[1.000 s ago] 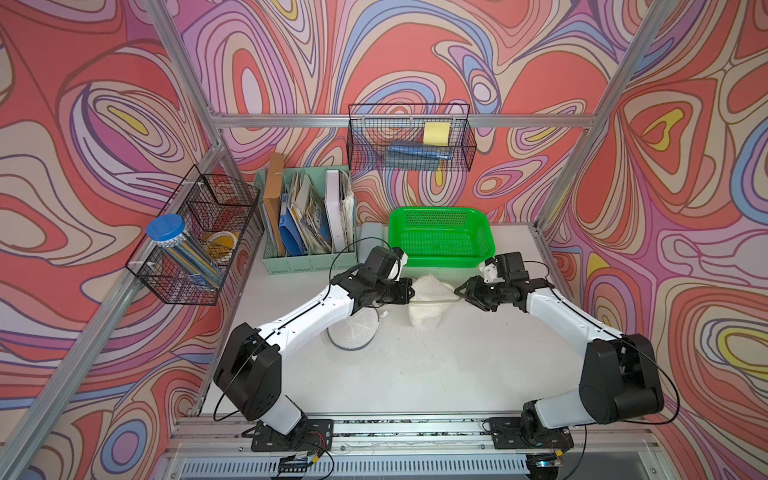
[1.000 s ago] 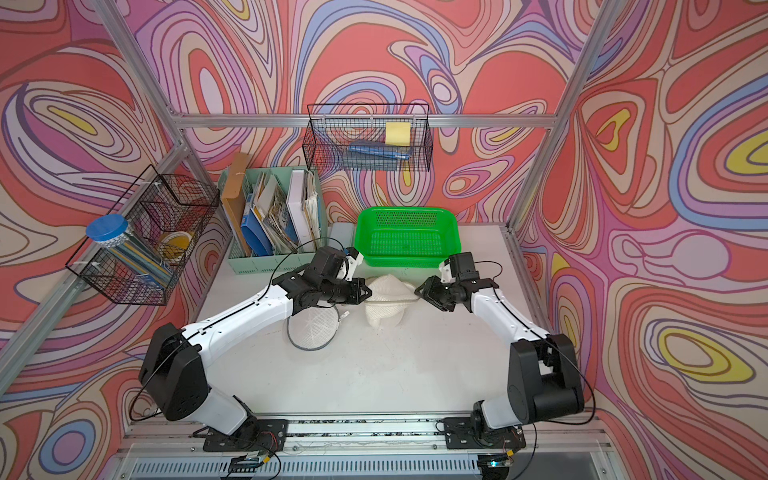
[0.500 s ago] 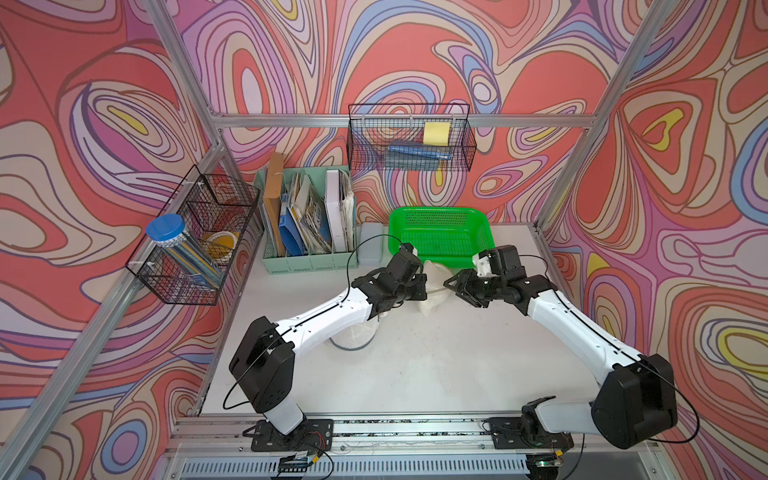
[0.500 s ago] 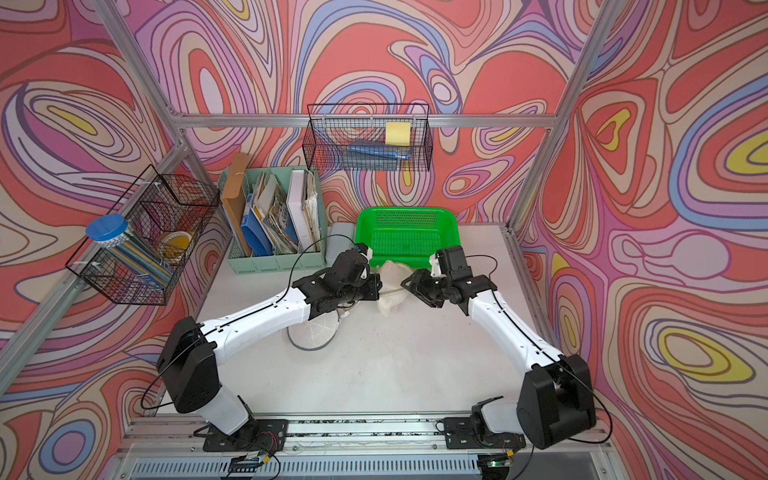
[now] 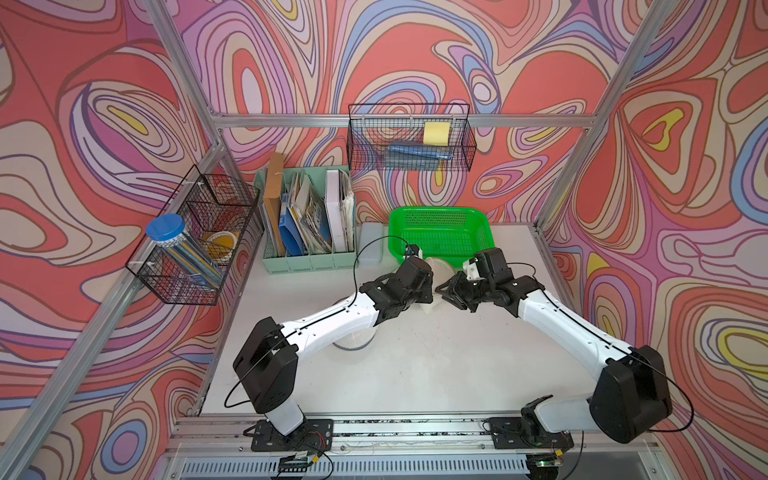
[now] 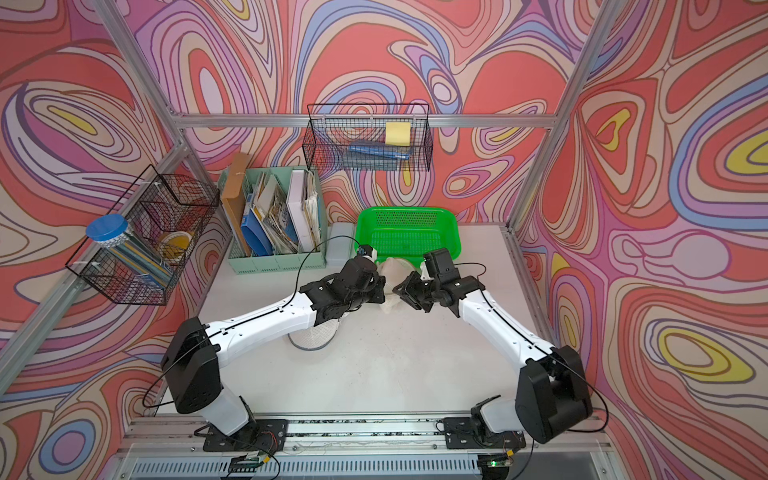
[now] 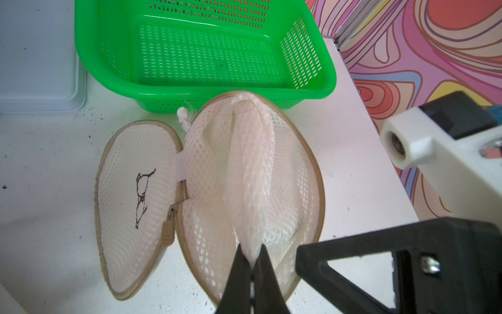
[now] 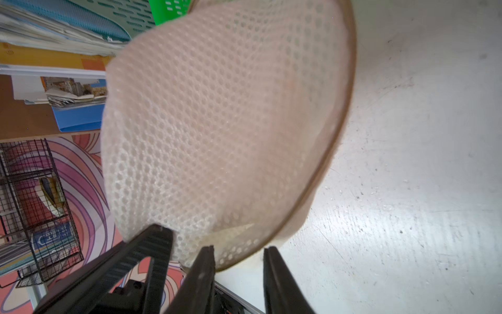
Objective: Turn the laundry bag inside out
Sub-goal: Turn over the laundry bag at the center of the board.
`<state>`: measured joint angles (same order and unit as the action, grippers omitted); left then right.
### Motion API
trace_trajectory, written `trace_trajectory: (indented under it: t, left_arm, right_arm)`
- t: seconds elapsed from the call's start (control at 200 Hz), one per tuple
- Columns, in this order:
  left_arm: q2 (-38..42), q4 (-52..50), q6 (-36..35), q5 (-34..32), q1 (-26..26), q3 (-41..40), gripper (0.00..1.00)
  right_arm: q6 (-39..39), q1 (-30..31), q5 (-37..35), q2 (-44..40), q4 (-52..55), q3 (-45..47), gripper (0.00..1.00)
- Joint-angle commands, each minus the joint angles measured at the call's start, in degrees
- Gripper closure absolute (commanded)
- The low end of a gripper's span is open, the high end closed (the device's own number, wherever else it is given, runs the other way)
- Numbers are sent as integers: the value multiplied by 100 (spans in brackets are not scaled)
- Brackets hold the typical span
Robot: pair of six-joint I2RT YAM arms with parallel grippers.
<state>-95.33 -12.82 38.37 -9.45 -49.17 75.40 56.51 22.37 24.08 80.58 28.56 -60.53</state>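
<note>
- Mesh, pale with tan trim: 1 laundry bag [image 7: 250, 176], unzipped, hangs above the surface [image 5: 415, 365] near 1 green basket [image 7: 163, 92].
- 1 fold of it is pinched by the closed left end effector [image 7: 251, 261].
- The right end effector [image 8: 239, 248] is held narrowly apart, the bag's rim between its jaws.
- 1 dark mark on the flap cannot be read.
- 2 wire baskets [image 5: 409, 137] are hung on the walls.

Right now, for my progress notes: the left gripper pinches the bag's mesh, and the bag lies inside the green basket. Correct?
Not quite. The left gripper does pinch the bag's mesh, but the bag is held up above the table in front of the green basket, not inside it. The left wrist view shows this.
</note>
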Motion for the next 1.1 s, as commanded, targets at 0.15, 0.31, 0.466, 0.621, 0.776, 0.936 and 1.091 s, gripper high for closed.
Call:
trace_trajectory:
  t: [0.15,0.31,0.466,0.621,0.776,0.936,1.091]
  left_arm:
    - [-103,-181,200,-635,-1,430,100]
    - [-179,-869,904,95,449,996,100]
    - [-146,-1603,1399,1303,917,1560,100]
    - [-6,-2593,1296,2101,1217,1940,100]
    - [182,-3402,1156,2837,1502,1911,100]
    - [309,-3735,978,2872,1535,1865,100]
    - [61,-2919,1382,3532,1509,2141,100]
  right_arm:
    - [75,151,51,-3,-269,271,100]
    - [-69,304,-58,34,-676,683,100]
    - [-549,328,-493,127,-877,807,100]
    - [-1199,316,-1201,363,-809,720,100]
    - [-1807,304,-2245,505,-615,576,100]
    - [-2162,176,-3032,258,-206,387,100]
    - [-2554,60,-3756,-350,337,74,100]
